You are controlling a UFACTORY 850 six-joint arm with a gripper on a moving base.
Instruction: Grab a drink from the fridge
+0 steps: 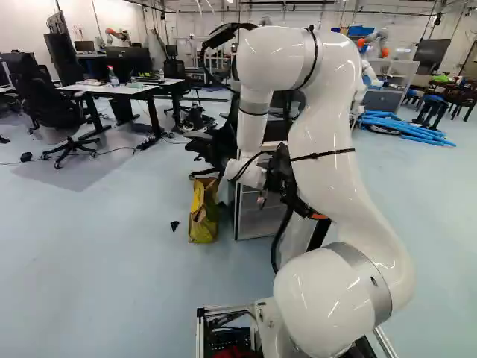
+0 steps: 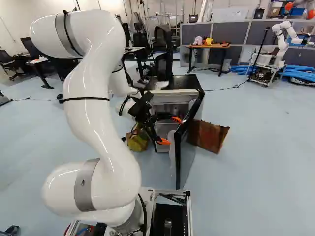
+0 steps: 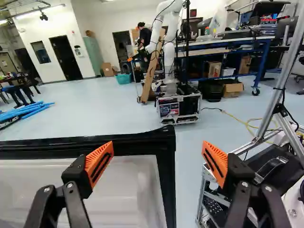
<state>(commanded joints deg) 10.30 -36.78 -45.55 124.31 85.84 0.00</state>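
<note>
One bottle [image 1: 113,76] stands on a white-topped table [image 1: 125,89] at the left of the left base view. Farther right come a black office chair [image 1: 216,143] and a yellow bag [image 1: 203,212] on the floor, near the fridge [image 2: 186,82]. At the fridge's front, in the right base view, the gripper [image 2: 175,132] has its fingers spread wide, with nothing gripped; the wrist view shows the door's edge running between them. The fridge door [image 2: 177,162] stands swung out toward the base. What sits inside the fridge is too hidden to make out, so I can't place the drink. Right of the door lies a brown panel [image 2: 209,135], then, farther back, a wooden-topped desk [image 2: 209,46] and another robot [image 2: 281,43].
</note>
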